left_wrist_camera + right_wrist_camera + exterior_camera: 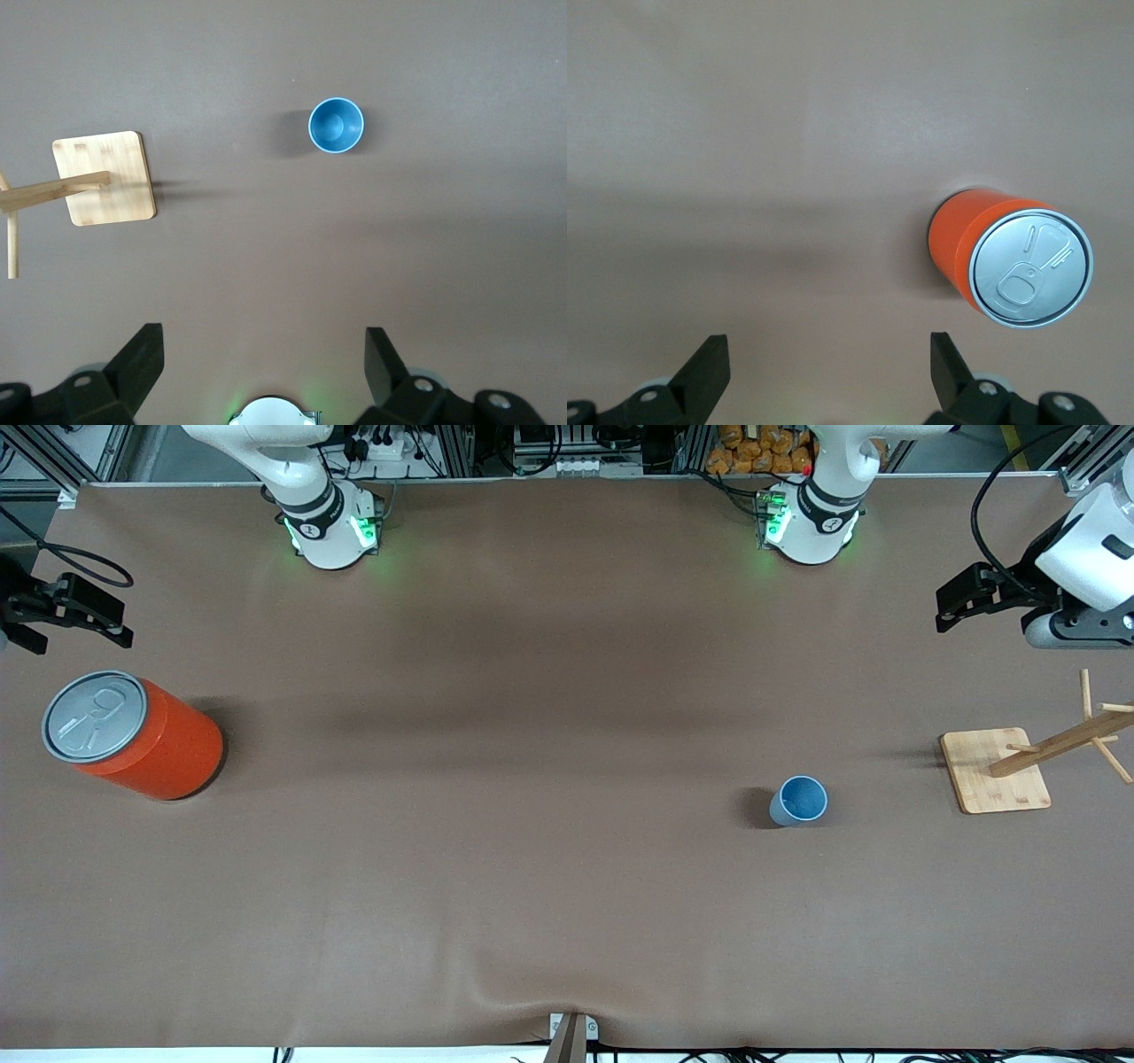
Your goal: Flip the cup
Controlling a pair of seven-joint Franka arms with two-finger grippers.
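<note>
Cup (pixel 800 801) stands upright on the brown surface (pixel 532 824), mouth up, dark blue inside showing, light-blue wall tapering down. It sits toward the left arm's end of the surface, clear of everything else, w/ a soft shadow beside it. In the left wrist view the cup (pixel 336 125) shows straight from above, round rim fully visible, nothing in it.

Wooden rack (pixel 1054 744), a square bamboo base w/ a post and pegs, stands near the cup, closer to the left arm's end and a bit farther from the front camera. Cup and rack are apart, not touching. Same rack (pixel 97 181) shows in the left wrist view.

Orange can (pixel 133 735) w/ grey pull-tab lid stands at the right arm's end, well apart from the cup. Right wrist view shows the can (pixel 1014 261) upright.

Left end effector (pixel 961 607) hangs in the air at the left arm's end, over bare surface near the rack; fingers spread wide, nothing between them, as the left wrist view (pixel 266 367) confirms. Right end effector (pixel 84 615) hangs at the right arm's end, over bare surface next to the can; fingers also wide apart, holding nothing (pixel 828 367). Neither touches any obj.
</note>
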